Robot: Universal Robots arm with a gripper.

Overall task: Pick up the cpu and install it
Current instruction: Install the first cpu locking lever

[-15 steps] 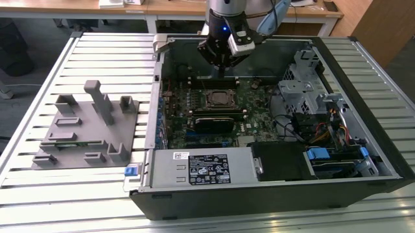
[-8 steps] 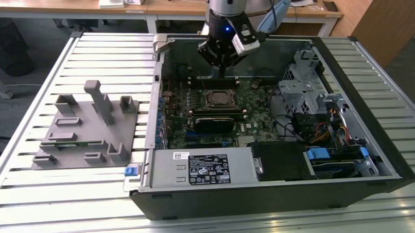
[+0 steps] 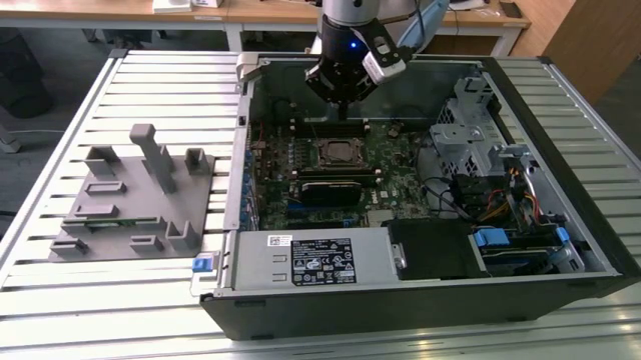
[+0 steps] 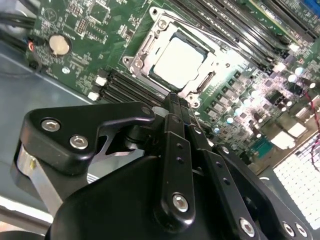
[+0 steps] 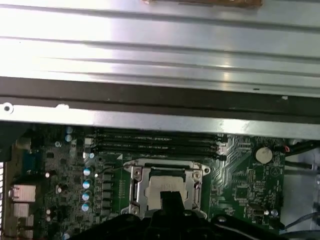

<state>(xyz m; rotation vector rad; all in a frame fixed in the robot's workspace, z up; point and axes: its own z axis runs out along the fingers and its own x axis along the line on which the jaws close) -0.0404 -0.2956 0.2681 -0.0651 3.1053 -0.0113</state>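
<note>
Above socket [image 4: 141, 55], gripper [image 3: 343, 116] is held upright, fingers [image 4: 175, 127] clenched together on nothing; cpu [image 4: 177, 62] is seated flat inside socket, seemingly located by its rim.

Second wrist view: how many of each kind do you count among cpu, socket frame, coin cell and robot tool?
Silver-grey square metal-topped cpu, lying in the socket: 1
Silver metal socket frame: 1
Round silver coin cell: 1
Black robot tool: 1
Total: 4
</note>
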